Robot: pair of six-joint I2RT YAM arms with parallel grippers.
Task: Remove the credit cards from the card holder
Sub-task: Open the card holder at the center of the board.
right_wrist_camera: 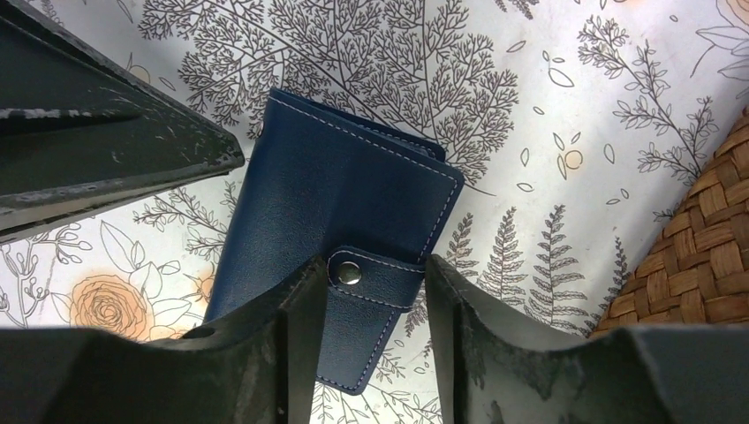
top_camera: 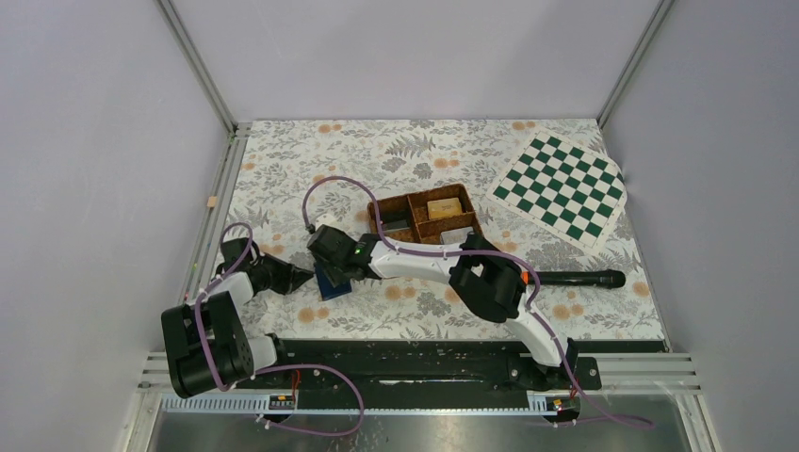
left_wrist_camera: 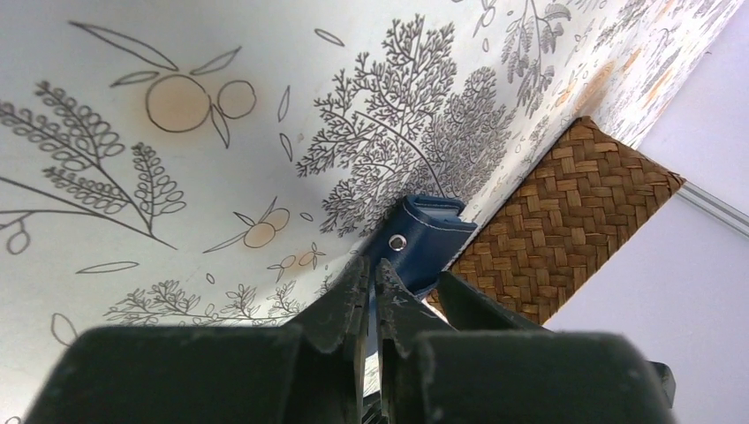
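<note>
Floral-print table point(top_camera: 283, 160), with the closed card holder point(right_wrist_camera: 336, 203) lying flat under both grippers, its snap not yet undone.

I am holding the right gripper point(right_wrist_camera: 373, 265) spread, one finger on either side of the snap tab point(right_wrist_camera: 380, 296), with the holder directly beneath it. The left gripper point(left_wrist_camera: 371, 267) is sitting pressed together with nothing showing between its fingers, its tip just beside the holder's edge. I am worrying that a pull on the tab drags the whole holder across the table, since nothing looks to be pinning it. The two grippers are also so near each other that they may knock together.
</note>
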